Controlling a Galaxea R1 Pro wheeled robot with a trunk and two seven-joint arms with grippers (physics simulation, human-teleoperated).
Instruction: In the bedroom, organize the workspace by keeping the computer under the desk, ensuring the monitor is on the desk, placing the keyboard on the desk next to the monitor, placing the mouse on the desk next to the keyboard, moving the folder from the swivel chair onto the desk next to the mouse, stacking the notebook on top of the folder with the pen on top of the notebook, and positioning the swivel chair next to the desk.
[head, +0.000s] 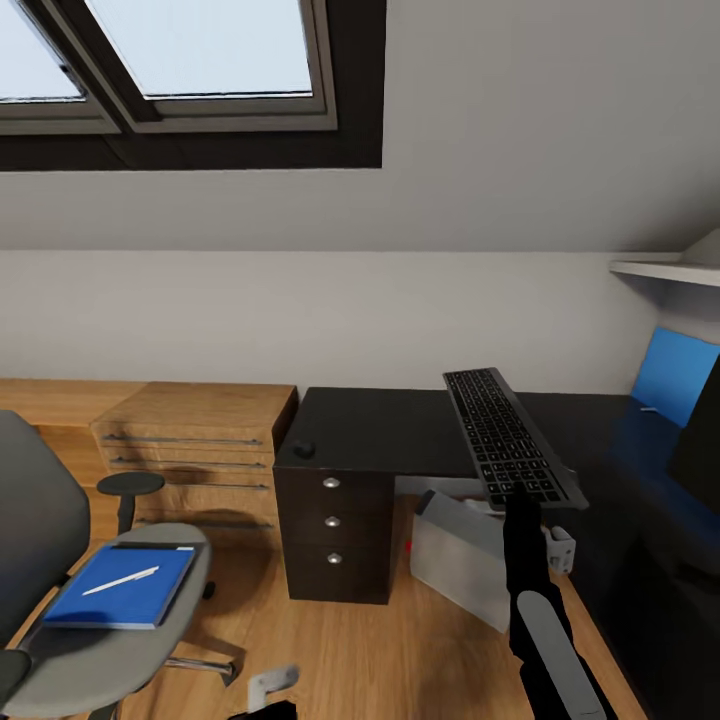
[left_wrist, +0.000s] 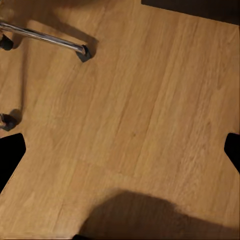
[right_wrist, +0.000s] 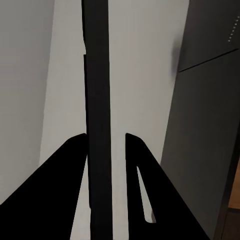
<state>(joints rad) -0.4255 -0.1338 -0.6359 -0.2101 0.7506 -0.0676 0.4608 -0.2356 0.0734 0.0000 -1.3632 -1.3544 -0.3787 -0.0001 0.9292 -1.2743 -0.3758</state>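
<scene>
The left tool (left_wrist: 120, 150) is held wide apart above the wooden floor (left_wrist: 140, 100). Close by, a pen (head: 120, 580) lies on a blue folder (head: 122, 588) on the chair (head: 95, 640) seat. The keyboard (head: 508, 438) is clamped in the right tool (head: 522, 503), lifted above the black surface (head: 385, 432). The computer (head: 462, 552) stands on the floor below.
</scene>
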